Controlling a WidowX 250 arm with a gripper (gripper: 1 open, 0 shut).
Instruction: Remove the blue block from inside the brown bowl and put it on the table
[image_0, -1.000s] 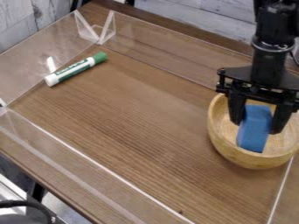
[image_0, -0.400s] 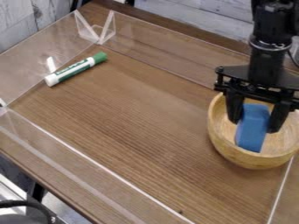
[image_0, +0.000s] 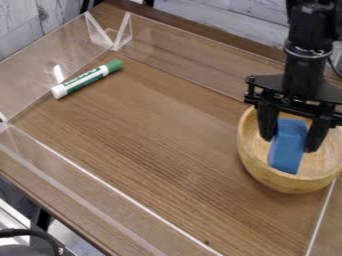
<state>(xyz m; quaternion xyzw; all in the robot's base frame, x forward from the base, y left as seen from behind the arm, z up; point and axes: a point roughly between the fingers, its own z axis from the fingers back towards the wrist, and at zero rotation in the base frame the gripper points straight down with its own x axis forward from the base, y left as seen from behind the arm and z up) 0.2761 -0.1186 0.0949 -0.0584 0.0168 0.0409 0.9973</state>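
The blue block (image_0: 287, 152) stands upright inside the brown bowl (image_0: 254, 160) at the right edge of the table (image_0: 147, 150). My gripper (image_0: 295, 140) points straight down over the bowl. Its black fingers (image_0: 271, 128) press against the block's left and right sides, so it is shut on the block. The block's lower end is still down inside the bowl, below the rim. The top of the block shows between the fingers, below the gripper body.
A green and white marker (image_0: 87, 78) lies at the far left of the table. Low clear acrylic walls (image_0: 107, 35) run along the table's edges, one of them close to the right of the bowl. Bare wood stretches left of the bowl.
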